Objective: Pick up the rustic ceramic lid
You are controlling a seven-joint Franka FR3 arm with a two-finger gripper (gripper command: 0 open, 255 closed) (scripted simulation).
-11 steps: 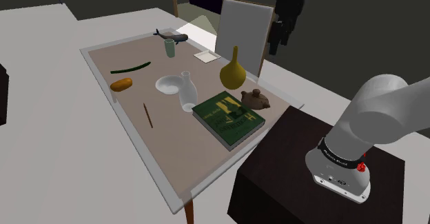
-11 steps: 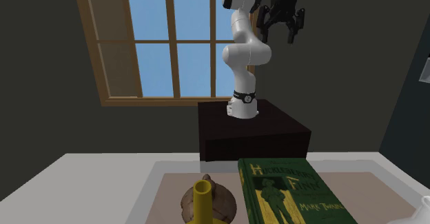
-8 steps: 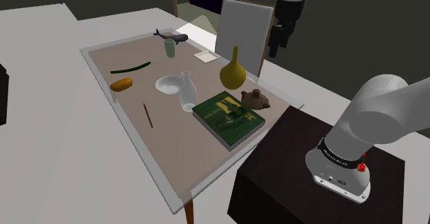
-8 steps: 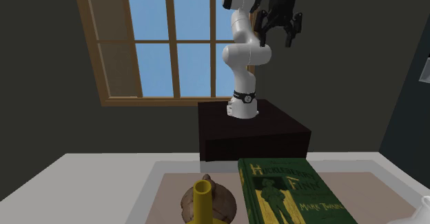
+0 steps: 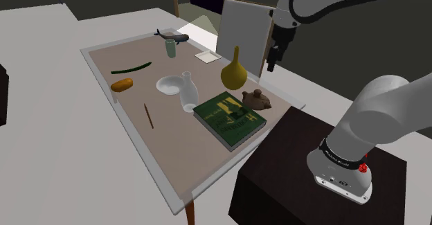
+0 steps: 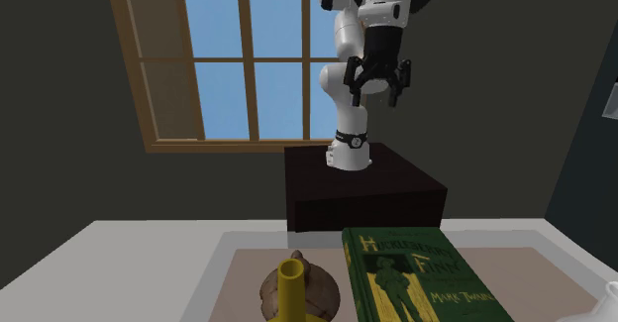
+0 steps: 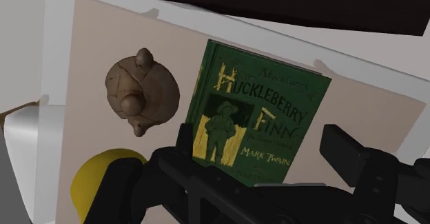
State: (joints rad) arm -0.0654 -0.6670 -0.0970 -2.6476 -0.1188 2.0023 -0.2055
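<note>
Listing your working items on the table (image 5: 173,144):

- Item one, the lid (image 5: 257,99): brown, domed and matt, with a knob on its crown. In the shoulder view it lies at two o'clock from the green book (image 5: 229,117), just beside it, and at five o'clock from the yellow vase (image 5: 235,71).
- Item two, the gripper (image 5: 272,59): it hangs high at the lid's one o'clock, well apart from it; its jaws stand wide with nothing between them.

Handling, as a judgement: treat the lid as stiff, brittle and fairly light; its rough face should give your pads some bite, but a knock against the book could chip it. Take hold at the central knob (image 7: 131,105), fingers either side; the dome's slope would likely shed a pinch; close gently.
</note>
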